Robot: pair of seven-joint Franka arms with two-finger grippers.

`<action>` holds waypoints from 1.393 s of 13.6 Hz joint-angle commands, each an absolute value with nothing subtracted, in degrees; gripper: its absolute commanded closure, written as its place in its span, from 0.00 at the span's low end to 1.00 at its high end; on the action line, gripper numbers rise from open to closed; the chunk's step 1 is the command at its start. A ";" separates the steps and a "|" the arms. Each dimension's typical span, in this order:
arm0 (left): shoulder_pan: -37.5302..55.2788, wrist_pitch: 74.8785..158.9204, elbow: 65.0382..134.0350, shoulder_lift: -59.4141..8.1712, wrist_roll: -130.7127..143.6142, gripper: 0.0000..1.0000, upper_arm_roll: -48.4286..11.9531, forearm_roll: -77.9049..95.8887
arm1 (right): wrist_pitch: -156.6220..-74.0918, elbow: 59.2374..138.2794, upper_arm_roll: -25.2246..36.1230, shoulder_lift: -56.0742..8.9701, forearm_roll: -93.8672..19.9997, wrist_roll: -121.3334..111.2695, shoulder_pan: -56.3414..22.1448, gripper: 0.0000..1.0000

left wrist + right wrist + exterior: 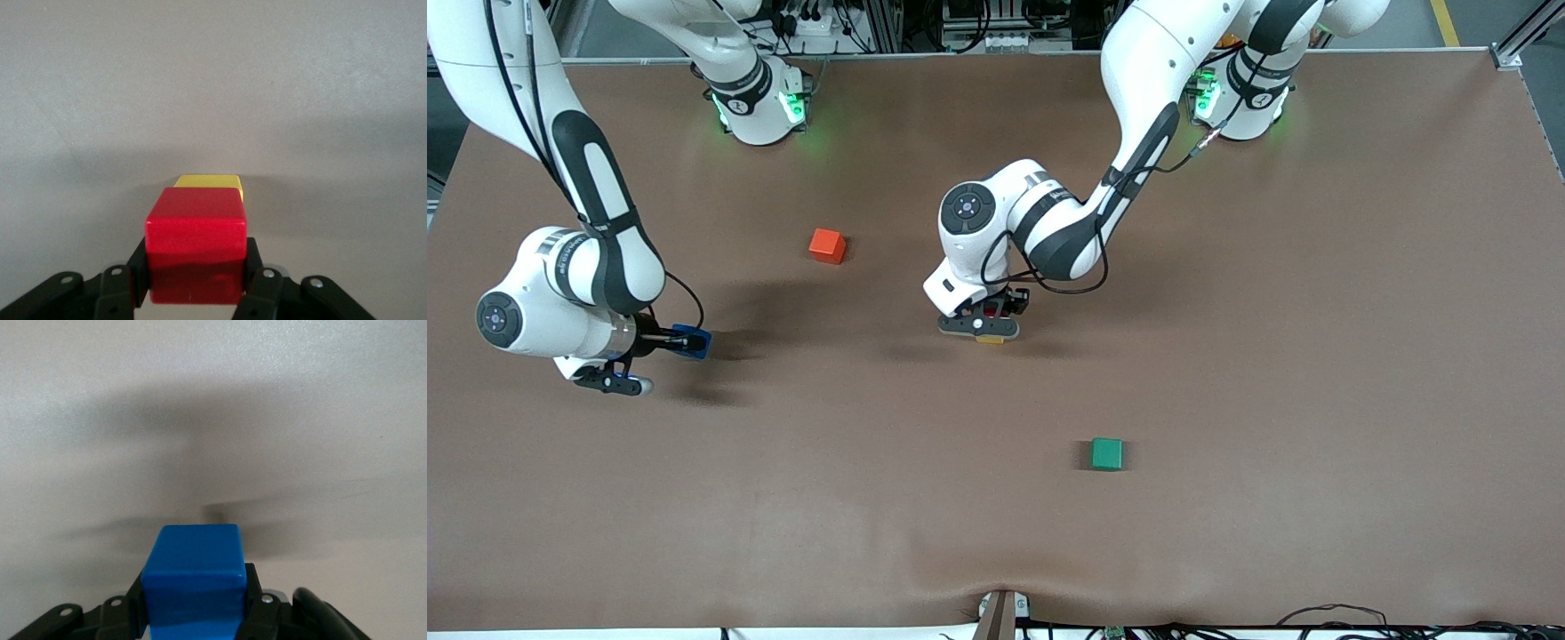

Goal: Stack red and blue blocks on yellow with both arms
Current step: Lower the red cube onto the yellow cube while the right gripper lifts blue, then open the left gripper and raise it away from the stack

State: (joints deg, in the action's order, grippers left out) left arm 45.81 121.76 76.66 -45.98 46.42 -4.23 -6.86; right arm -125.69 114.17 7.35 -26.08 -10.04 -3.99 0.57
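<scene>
My left gripper [989, 322] is shut on the red block [195, 243] and holds it right over the yellow cube [208, 181] near the middle of the table. Only a sliver of the yellow cube [989, 339] shows under the gripper in the front view. I cannot tell if red touches yellow. My right gripper [687, 341] is shut on the blue block [695, 341] and holds it above bare table toward the right arm's end. The blue block [193, 577] fills the space between the fingers in the right wrist view.
An orange-red cube [827, 245] lies between the two grippers, farther from the front camera. A green cube [1107, 453] lies nearer the front camera than the yellow cube, toward the left arm's end. The brown table [1316, 356] is otherwise bare.
</scene>
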 commanded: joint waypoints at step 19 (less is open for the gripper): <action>45.00 117.07 75.06 -34.20 47.72 0.00 -3.51 -7.38 | -100.38 95.81 7.03 -23.65 -11.07 1.30 -4.21 0.79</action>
State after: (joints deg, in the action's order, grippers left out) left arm 44.78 118.24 74.05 -36.70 46.44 -3.51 -6.86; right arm -102.95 97.05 7.06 -25.20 -10.33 -2.03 -2.16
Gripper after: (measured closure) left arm 0.000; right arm 0.449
